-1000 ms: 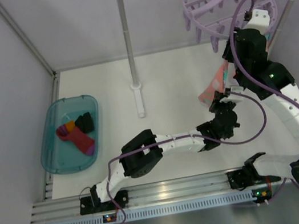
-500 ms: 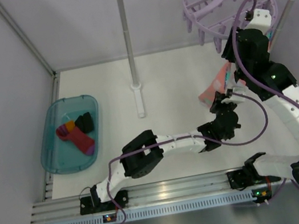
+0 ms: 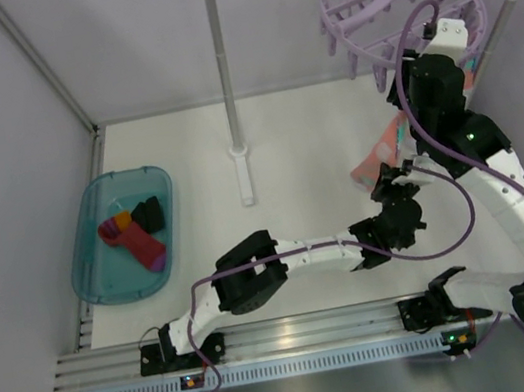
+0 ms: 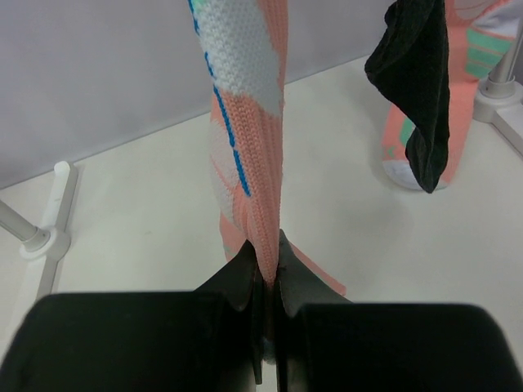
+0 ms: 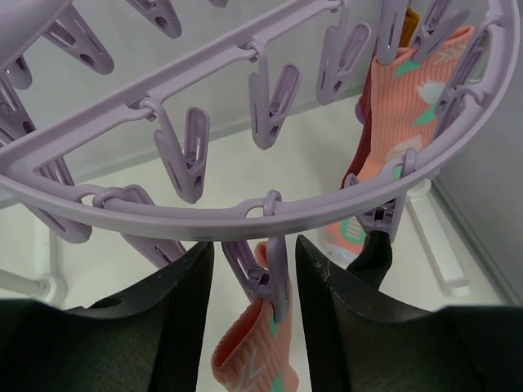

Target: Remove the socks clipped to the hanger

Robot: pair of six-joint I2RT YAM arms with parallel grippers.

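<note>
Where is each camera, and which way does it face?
Top external: high behind the bases, looking down at the table; left arm and right arm show.
Left wrist: on the left arm, facing the salmon sock its shut left gripper pinches.
Right wrist: on the right arm, looking up at the hanger; right gripper straddles a peg.
Shared: top and right wrist see the hanger.

Left arm [image 3: 298,254], white with black joints, stretches low to the right, its black two-finger gripper [image 4: 265,260] pinched tight on a salmon-pink knitted sock [image 4: 245,122]. Right arm [image 3: 509,188] rears up towards the far right, its gripper [image 5: 252,249] parted, jaws straddling a lilac plastic peg [image 5: 279,278].
</note>
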